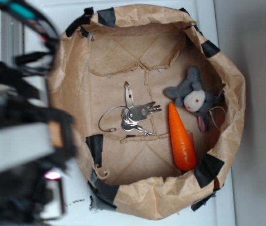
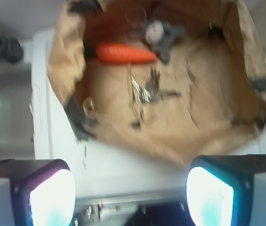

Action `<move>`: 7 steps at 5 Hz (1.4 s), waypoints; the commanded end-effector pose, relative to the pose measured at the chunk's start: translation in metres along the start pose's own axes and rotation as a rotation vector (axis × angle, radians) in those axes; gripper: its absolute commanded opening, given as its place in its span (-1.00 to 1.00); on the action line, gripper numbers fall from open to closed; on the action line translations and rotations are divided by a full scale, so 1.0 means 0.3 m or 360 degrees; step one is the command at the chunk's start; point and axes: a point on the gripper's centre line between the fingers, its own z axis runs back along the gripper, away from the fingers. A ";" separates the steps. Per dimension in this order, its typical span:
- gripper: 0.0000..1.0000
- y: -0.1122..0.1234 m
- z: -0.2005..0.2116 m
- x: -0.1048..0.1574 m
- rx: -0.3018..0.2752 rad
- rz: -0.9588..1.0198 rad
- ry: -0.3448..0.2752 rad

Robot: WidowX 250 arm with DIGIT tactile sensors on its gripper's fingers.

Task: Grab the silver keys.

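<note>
The silver keys (image 1: 134, 117) lay on the floor of a brown paper bag (image 1: 227, 89), near the middle. A thin wire ring joined them and looped out to one side. An orange carrot (image 1: 181, 139) lay just beside the keys, not touching them. A small gray toy bunny (image 1: 193, 96) sat by the pointed end of the carrot. Black tape (image 1: 209, 170) held the rim of the bag in spots.

In the wrist view the picture was blurry. The gripper (image 2: 130, 193) had its two fingers spread wide apart, with nothing between them. It was outside the bag, well apart from the keys (image 2: 144, 89).
</note>
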 end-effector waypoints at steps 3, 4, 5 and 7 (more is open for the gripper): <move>1.00 0.245 -0.275 0.163 -0.0025 0.0016 0.0137; 1.00 0.277 -0.339 0.113 -0.0006 -0.0062 0.0264; 1.00 0.277 -0.339 0.113 -0.0006 -0.0062 0.0264; 1.00 0.277 -0.339 0.113 -0.0006 -0.0062 0.0264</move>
